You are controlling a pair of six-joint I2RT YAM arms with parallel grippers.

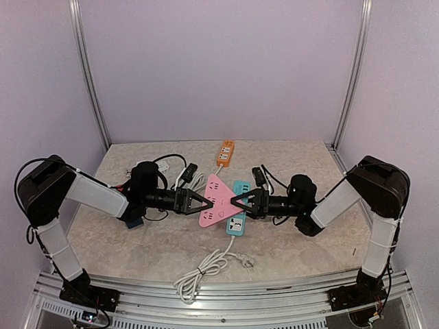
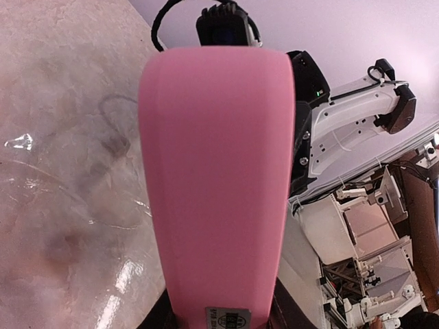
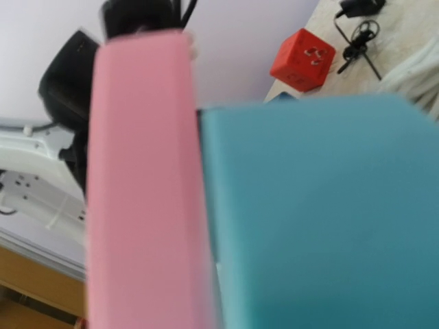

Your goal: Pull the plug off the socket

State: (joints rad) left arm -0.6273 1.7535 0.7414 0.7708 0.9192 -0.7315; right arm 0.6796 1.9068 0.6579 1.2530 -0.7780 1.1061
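A pink power strip is held up above mid-table with a teal power strip on the table below its right corner. My left gripper comes from the left and is shut on the pink strip's end; the strip fills its wrist view. My right gripper reaches from the right to the pink strip's right corner. Its wrist view is blurred and shows mostly pink and teal, with the fingers hidden. My right gripper's black camera with a cable sits at the pink strip's far end.
An orange power strip lies at the back. The grippers' own black cameras and cables show by the strips. A white coiled cable lies near the front edge. A red cube sits far left.
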